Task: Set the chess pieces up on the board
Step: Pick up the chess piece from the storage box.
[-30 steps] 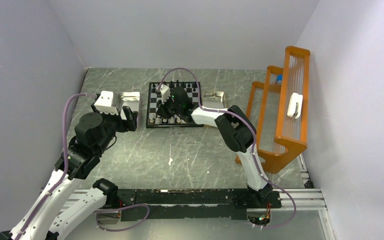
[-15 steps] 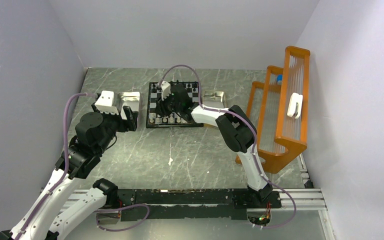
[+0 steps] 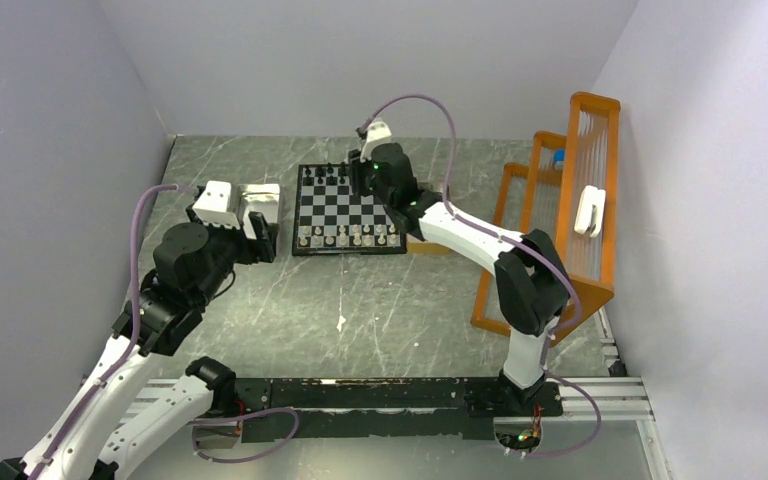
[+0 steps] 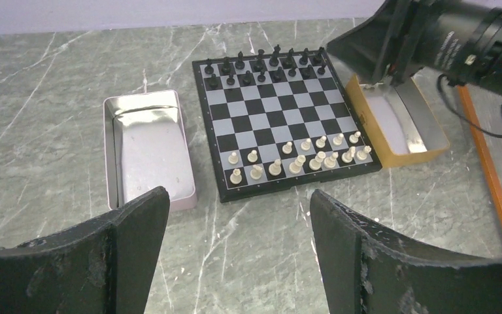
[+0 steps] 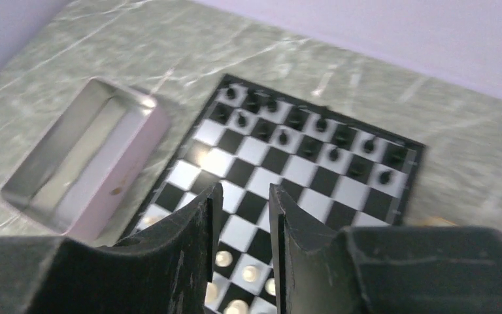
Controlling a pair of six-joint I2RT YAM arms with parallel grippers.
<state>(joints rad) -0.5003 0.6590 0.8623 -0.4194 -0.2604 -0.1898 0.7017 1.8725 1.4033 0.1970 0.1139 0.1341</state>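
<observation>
**A:** And the right arm swings clear! A second ago its gripper sat low over the near half of the board, closed up among the white pieces. Now the right gripper is up at the board's far right corner.

**B:** What are the jaws doing?

**A:** They're parted just a crack with nothing between them. In its own camera the checks show straight through the gap. I read that as a piece set down and let go.

**B:** So where do the chessmen stand?

**A:** The white pieces line the two near rows and the black pieces the two far rows, all on the board. One square in the second white row looks bare from the left wrist view, though at this size I can't be sure.

**B:** And the left gripper?

**A:** It hasn't budged. It hangs wide open, holding nothing, near the metal tray, facing the whole board.

**B:** What's left to do, then?

**A:** Very little, I'd judge. The right gripper hovers over the far end of the board. I can make out no piece in the tan tray beside it, though the gripper hides its far end.
</observation>
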